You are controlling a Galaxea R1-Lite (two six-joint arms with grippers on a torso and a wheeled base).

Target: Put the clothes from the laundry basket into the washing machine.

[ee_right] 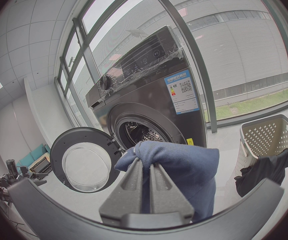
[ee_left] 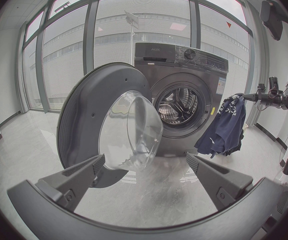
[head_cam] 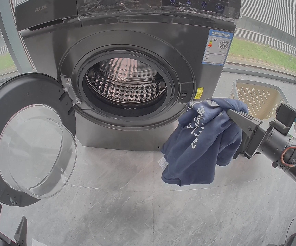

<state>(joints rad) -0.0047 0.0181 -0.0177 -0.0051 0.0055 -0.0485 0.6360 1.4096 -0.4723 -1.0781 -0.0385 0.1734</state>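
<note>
Hanging from the right claw [head_cam: 230, 112]: one navy garment [head_cam: 199, 140] with white print, pinched between the clenched fingers and held clear of the floor [head_cam: 120, 205]. It sits just right of the washing machine [head_cam: 131, 28] opening and in front of the laundry basket [head_cam: 257, 98]. The door [head_cam: 24, 137] is swung wide open to the left, with the drum [head_cam: 125, 79] showing bare metal. One dark garment [ee_right: 264, 174] is draped over the basket rim. The left claw [ee_left: 144, 160] is released, fingers spread, low near the door.
</note>
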